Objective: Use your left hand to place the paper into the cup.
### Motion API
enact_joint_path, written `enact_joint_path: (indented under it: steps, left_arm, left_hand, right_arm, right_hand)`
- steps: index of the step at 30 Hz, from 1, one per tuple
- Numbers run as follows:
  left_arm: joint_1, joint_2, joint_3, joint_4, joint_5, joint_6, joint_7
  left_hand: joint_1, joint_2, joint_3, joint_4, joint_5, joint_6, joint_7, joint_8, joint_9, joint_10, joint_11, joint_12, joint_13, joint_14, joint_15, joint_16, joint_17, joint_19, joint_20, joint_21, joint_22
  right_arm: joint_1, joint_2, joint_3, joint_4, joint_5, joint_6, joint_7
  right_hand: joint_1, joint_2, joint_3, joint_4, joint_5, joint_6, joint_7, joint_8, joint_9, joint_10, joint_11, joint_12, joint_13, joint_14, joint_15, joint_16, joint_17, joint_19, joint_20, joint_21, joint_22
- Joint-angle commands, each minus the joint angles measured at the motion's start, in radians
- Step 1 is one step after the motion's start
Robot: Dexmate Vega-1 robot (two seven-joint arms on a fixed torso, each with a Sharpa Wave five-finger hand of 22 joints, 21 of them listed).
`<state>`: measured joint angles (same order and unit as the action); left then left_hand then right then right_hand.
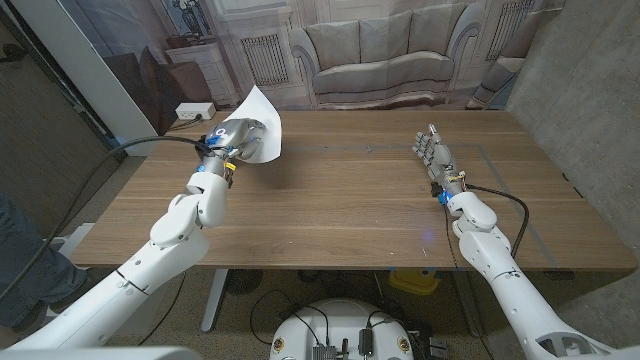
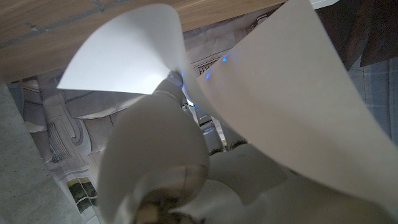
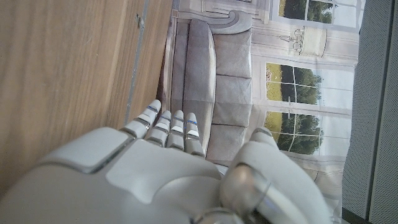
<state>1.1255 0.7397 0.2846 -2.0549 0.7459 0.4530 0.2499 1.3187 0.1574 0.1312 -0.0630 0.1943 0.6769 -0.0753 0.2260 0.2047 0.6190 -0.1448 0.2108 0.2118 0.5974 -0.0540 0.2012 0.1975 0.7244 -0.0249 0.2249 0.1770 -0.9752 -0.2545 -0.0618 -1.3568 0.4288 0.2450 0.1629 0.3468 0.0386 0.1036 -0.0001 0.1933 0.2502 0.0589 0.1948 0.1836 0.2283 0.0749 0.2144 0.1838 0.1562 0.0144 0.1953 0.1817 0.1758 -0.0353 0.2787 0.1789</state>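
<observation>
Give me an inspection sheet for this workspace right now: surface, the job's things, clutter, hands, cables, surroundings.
Surface: wooden table, bare across the middle.
Job's things: white paper held off the table by the left hand; curled sheet close to the left wrist camera. Cup: nothing seen.
Clutter: white power strip and its cable on the table.
Hands: left hand grips the paper; right hand holds nothing, fingers straight and close together.
Cables: black cable runs to the left wrist; another loops from the right wrist.
Surroundings: backdrop printed with a sofa behind the table; white power strip on the table's far left corner.
</observation>
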Motion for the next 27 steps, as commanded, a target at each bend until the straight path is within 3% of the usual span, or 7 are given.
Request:
enact_joint_path:
  steps: [1,27]
  left_arm:
    - [0.003,0.009,-0.026,0.026,0.003,-0.002,0.012]
    - [0.034,0.034,-0.109,0.084,0.007,-0.021,0.052]
  left_hand:
    - [-0.006,0.002,0.007,-0.001,-0.005,0.010,-0.002,0.002,0.003,0.008,-0.001,-0.003,0.001,0.011,-0.117,0.000,0.003,-0.005,0.001,-0.005,0.003]
    - [-0.009,0.005,0.015,0.003,-0.004,0.026,-0.004,0.004,0.002,0.016,0.001,-0.002,0.001,0.019,-0.123,0.002,0.003,-0.007,-0.002,-0.007,0.003]
  right_arm:
    - [0.008,0.003,-0.002,0.012,-0.004,-0.001,0.003]
    - [0.031,0.016,-0.015,0.035,-0.018,-0.010,-0.007]
  right_hand:
    - [0.002,0.007,0.000,-0.004,0.001,0.004,0.001,0.001,0.006,0.008,0.002,-0.003,0.002,0.005,-0.001,-0.006,0.003,0.009,-0.024,-0.005,0.005]
    - [-0.001,0.007,-0.002,-0.005,0.000,0.004,0.000,0.000,0.006,0.009,0.003,-0.003,0.002,0.006,-0.002,-0.006,0.003,0.013,-0.025,-0.011,0.005]
